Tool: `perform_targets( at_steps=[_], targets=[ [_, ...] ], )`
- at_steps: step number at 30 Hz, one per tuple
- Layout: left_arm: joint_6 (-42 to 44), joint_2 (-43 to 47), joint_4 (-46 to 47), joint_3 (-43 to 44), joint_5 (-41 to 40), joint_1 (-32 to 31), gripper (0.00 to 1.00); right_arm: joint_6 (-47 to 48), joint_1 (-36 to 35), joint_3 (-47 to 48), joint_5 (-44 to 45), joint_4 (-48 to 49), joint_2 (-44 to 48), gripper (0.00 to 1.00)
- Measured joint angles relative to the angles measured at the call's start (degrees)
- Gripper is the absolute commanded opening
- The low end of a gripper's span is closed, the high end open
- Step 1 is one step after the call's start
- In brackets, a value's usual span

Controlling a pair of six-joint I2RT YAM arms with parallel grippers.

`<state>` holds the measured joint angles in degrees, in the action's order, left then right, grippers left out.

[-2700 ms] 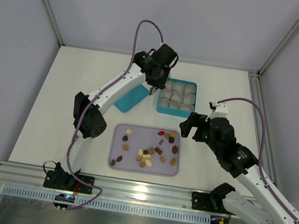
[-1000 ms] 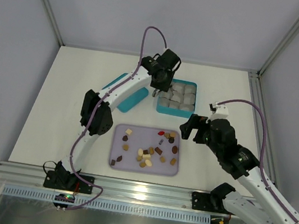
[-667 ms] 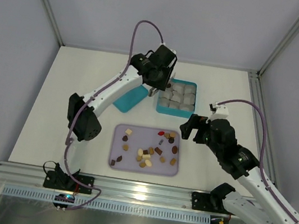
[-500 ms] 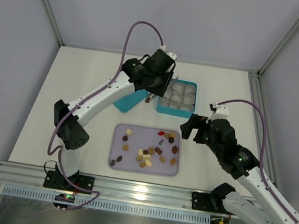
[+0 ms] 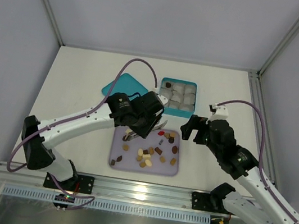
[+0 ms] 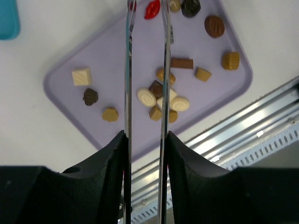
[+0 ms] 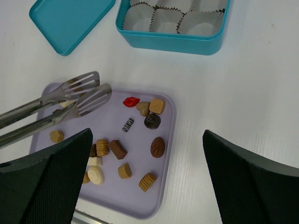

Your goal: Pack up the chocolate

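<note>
Several chocolate pieces [image 5: 146, 151] in brown, tan, cream and red lie scattered on a purple tray [image 5: 115, 163]. One dark piece [image 5: 168, 85] sits in the far-left cup of the teal box [image 5: 175, 111]. My left gripper [image 5: 146, 117] is shut on metal tongs [image 7: 91, 95], whose slotted tips hover over the tray's far side with nothing between them. In the left wrist view the tongs [image 6: 128, 70] run up from the left gripper [image 6: 145, 135] toward a red piece [image 6: 152, 8]. My right gripper [image 5: 190, 127] hangs open above the tray's right edge [image 7: 169, 140], holding nothing.
The teal box [image 7: 173, 43] holds white crinkled paper cups [image 7: 170, 18]. Its lid [image 5: 121, 85] lies upside down to the left of it. A metal rail [image 5: 142, 190] runs along the table's near edge, with the enclosure walls around.
The left arm has swung back from the teal box and over to the tray, the tongs still in its grip. The dark piece now shows in the box. The right arm has not moved.
</note>
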<state>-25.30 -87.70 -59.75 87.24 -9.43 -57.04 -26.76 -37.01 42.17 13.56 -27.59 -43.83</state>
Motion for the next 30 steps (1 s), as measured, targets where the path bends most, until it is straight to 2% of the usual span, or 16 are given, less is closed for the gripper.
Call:
perform_targets(
  at_steps=[9,16,30],
  targets=[
    [-3.4,8.4,-0.5,-10.0,2.8,-6.6,0.38,-0.2,0.0,-1.8,0.1,-0.1,1.0,1.0],
    [-4.9,8.5,-0.2,-12.8,3.7,-11.2,0.39,-0.4,0.0,-2.7,0.4,-0.4,2.0,1.0],
    [-5.5,4.8,-0.1,-13.1,3.2,-11.8,0.43,-0.4,0.0,-2.9,0.6,-0.8,3.1,1.0]
  ],
)
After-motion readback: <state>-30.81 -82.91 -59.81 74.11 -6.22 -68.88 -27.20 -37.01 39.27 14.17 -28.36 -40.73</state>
